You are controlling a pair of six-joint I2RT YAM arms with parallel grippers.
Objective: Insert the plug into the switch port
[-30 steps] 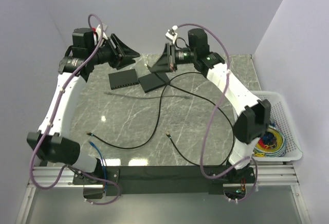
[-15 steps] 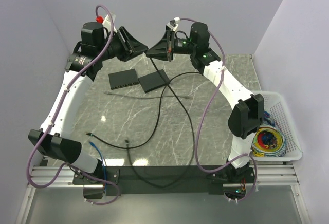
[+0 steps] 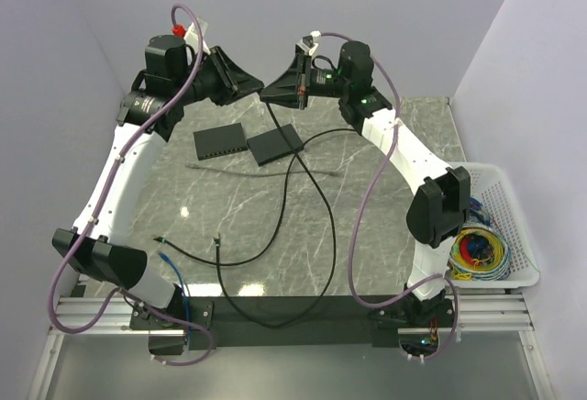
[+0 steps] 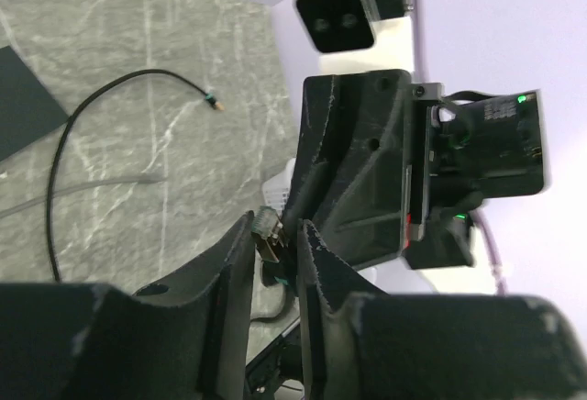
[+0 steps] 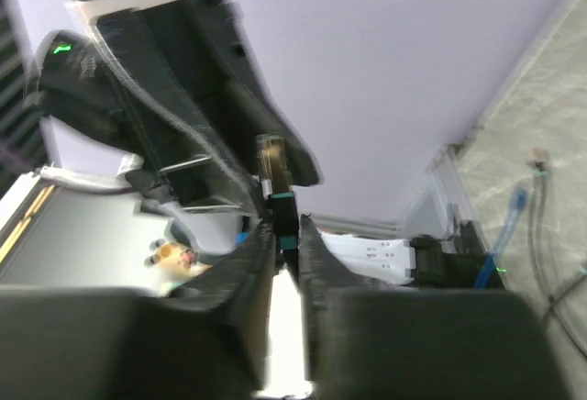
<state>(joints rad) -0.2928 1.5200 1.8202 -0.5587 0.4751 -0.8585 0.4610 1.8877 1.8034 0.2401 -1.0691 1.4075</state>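
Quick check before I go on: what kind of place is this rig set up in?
Most likely a lab test cell: a marble-patterned table boxed in by plain pale walls, aluminium rails along its near edge, and a white basket of coiled cables at the right.

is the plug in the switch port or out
Out. The plug is held in the air in the jaws of the left gripper and right gripper, well clear of the switch on the table.
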